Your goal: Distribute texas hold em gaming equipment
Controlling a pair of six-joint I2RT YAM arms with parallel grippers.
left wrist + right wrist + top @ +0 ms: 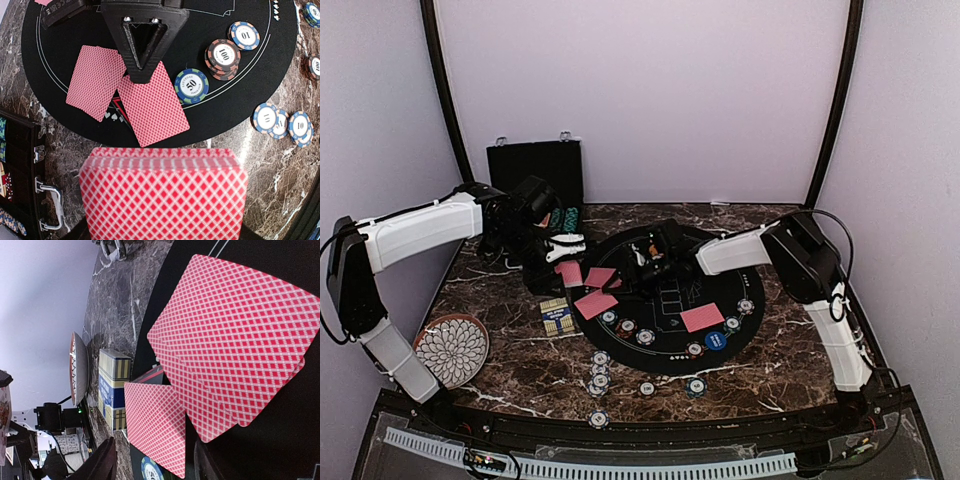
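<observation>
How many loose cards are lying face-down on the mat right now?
4: near card beside the card box, two overlapping cards next to it, lone card by the blue button. Right gripper may hide more.

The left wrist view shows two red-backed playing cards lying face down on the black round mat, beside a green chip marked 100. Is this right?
Not quite. In the left wrist view the green chip beside the two red-backed playing cards on the black round mat is marked 50, not 100.
</observation>
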